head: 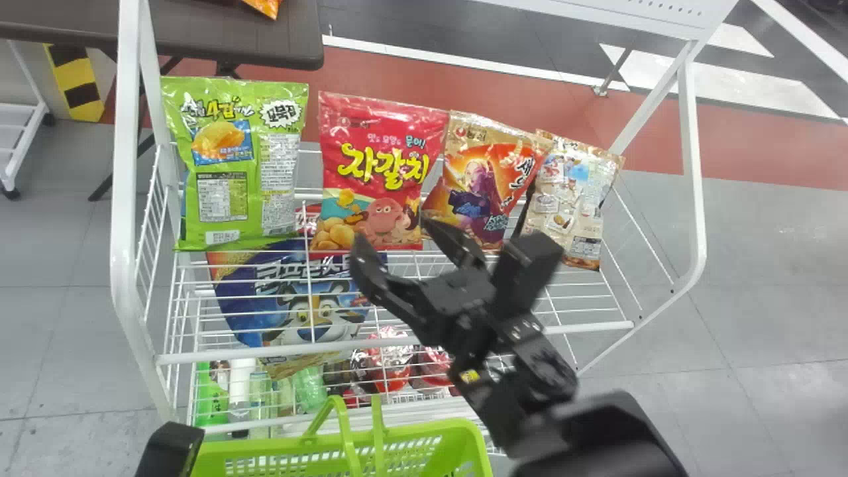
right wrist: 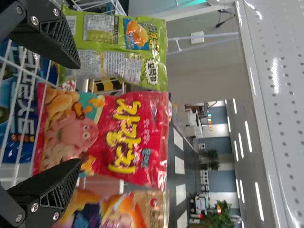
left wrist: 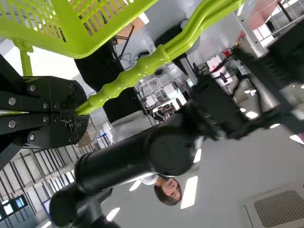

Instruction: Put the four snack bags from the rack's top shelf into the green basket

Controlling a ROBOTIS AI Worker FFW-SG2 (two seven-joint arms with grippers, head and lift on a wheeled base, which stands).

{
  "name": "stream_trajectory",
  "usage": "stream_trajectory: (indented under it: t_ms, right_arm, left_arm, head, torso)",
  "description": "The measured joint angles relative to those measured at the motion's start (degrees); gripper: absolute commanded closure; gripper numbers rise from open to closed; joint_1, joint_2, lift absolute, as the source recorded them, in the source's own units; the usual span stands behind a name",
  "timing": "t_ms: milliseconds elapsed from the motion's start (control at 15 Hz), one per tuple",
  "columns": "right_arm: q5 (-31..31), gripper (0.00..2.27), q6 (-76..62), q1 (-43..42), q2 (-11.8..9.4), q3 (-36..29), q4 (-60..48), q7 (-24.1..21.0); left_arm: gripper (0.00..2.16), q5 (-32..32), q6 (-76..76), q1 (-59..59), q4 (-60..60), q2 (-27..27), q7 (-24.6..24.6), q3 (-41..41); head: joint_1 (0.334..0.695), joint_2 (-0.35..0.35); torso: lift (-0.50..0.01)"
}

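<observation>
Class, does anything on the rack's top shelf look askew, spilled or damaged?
The orange snack bag and beige bag beside it lean right, unlike the upright green bag. I see no spill or damage.

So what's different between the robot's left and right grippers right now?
The left gripper is shut on the handle of the green basket; the right gripper is open and empty. The left gripper is at the basket, the right gripper before the red snack bag. Both are black and two-fingered.
</observation>
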Motion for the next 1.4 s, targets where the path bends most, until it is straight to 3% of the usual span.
stream_trajectory:
  t_ms: [200,400,800,933,1067,1133,1200,1400]
  right_arm:
    - [5.5,0.12,1.5,-8.0,2.7,6.8,4.7,0.0]
    - [9.5,0.12,1.6,-15.0,3.4,11.1,12.6,-0.1]
    - [10.1,0.12,1.5,-25.8,3.5,13.2,26.5,0.2]
    - [9.9,0.22,0.7,-28.3,3.5,13.7,30.3,0.5]
    - [9.4,0.76,-0.1,-30.4,3.5,14.3,33.4,1.1]
    - [9.2,1.47,-0.4,-31.1,3.5,14.6,34.4,1.8]
    - [9.1,1.84,-0.6,-31.4,3.5,14.7,34.8,2.5]
    - [9.4,2.02,-0.8,-31.3,3.5,15.0,34.4,5.0]
  left_arm:
    - [1.67,0.1,0.0,-0.3,0.1,0.4,-0.1,-0.1]
    - [1.67,0.4,0.0,-1.0,0.3,1.1,0.0,-0.7]
    - [1.67,1.4,-2.3,-1.8,1.6,2.1,-0.2,-1.3]
    - [1.67,2.3,-3.6,-2.2,2.3,2.5,-0.3,-1.4]
    - [1.67,2.8,-4.8,-2.5,3.0,2.7,-0.7,-1.6]
    - [1.67,2.9,-5.4,-2.6,3.3,2.8,-0.9,-1.6]
    - [1.67,2.9,-5.7,-2.7,3.4,2.8,-1.1,-1.6]
    - [1.67,3.1,-6.2,-2.7,3.7,2.8,-1.4,-1.6]
  head:
    - [0.695,-0.228]
    - [0.695,-0.127]
    - [0.695,-0.086]
    - [0.695,-0.077]
    - [0.695,-0.065]
    - [0.695,-0.059]
    - [0.695,-0.054]
    - [0.695,-0.036]
  torso:
    - [0.0]
    - [0.0]
    - [0.0]
    - [0.0]
    - [0.0]
    - [0.0]
    - [0.0]
    - [0.0]
